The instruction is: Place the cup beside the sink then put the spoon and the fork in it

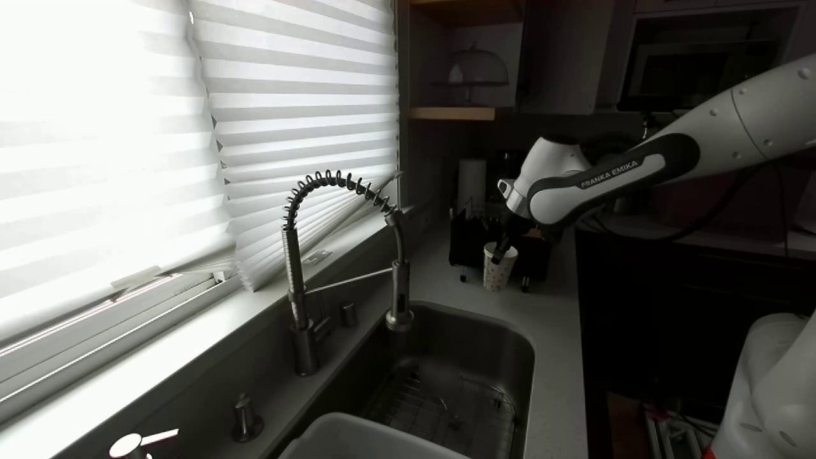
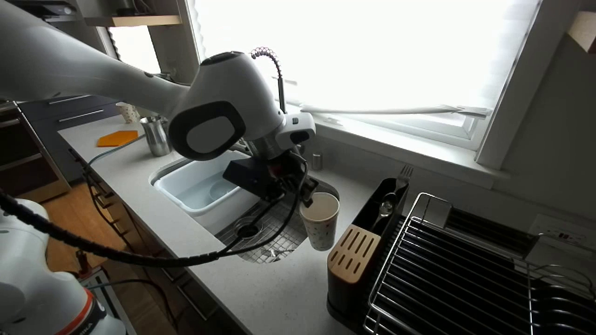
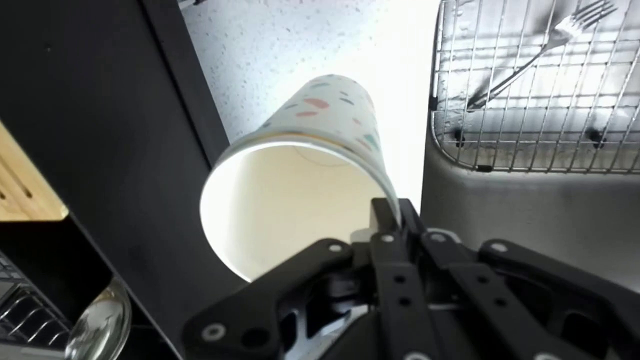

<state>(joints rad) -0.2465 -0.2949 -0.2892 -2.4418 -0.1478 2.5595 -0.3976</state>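
Observation:
The cup (image 3: pixel 320 107), white with coloured flecks, is beside the dark caddy (image 2: pixel 342 291) and the sink (image 1: pixel 530 357). It shows in both exterior views (image 1: pixel 495 275) (image 2: pixel 321 231). My gripper (image 3: pixel 395 215) is shut on the cup's rim, one finger inside and one outside; its fingertips also show in an exterior view (image 2: pixel 307 197). The cup looks empty and stands close to the counter; I cannot tell whether its base touches. A fork (image 3: pixel 547 47) lies on the sink's wire grid. A spoon (image 2: pixel 386 207) and another fork (image 2: pixel 402 179) stick out of the caddy.
A wire dish rack (image 2: pixel 447 274) adjoins the caddy. A white tub (image 2: pixel 186 200) sits in the sink. The coiled-spring faucet (image 1: pixel 293 268) arches over the basin. A metal pitcher (image 2: pixel 156 135), an orange mat (image 2: pixel 118 138) and another flecked cup (image 2: pixel 126 112) are on the far counter.

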